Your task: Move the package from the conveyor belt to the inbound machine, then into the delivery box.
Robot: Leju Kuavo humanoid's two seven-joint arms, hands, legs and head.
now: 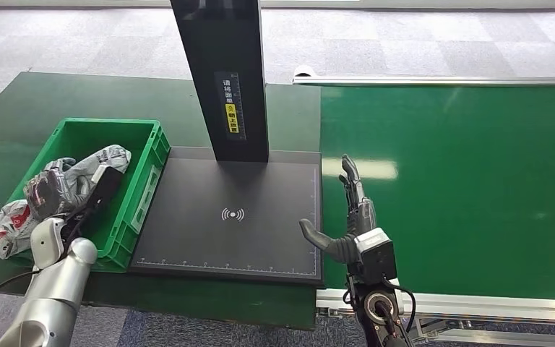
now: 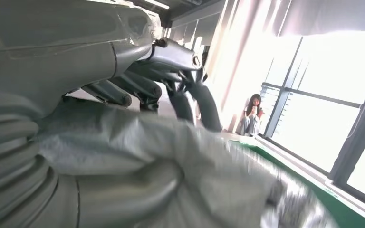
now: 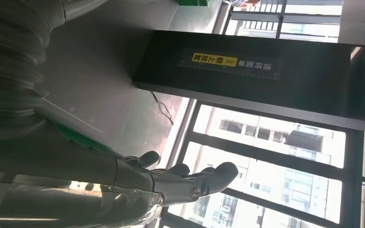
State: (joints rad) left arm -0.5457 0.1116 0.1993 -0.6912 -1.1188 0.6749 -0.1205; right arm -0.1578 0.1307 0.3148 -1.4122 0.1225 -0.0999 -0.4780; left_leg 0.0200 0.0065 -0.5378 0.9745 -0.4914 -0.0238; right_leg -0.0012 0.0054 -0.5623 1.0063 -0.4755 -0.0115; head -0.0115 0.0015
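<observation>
A grey plastic package (image 1: 105, 160) lies in the green delivery box (image 1: 142, 189) at the left, on top of other bagged packages (image 1: 43, 194). My left hand (image 1: 105, 182) is down in the box on that grey package. In the left wrist view the package (image 2: 147, 156) lies against the palm, while the fingers (image 2: 190, 95) stretch out above it, apart and not wrapped round it. My right hand (image 1: 350, 217) is open, fingers straight and thumb out, at the seam between the inbound machine's black plate (image 1: 188, 217) and the green conveyor belt (image 1: 462, 188). Its fingers (image 3: 190, 183) hold nothing.
The machine's black column (image 1: 224, 72) with a yellow label (image 3: 214, 59) rises at the back of the plate. A white and red bag (image 1: 9, 223) hangs over the box's near left rim. A person (image 2: 252, 116) sits far off by the windows.
</observation>
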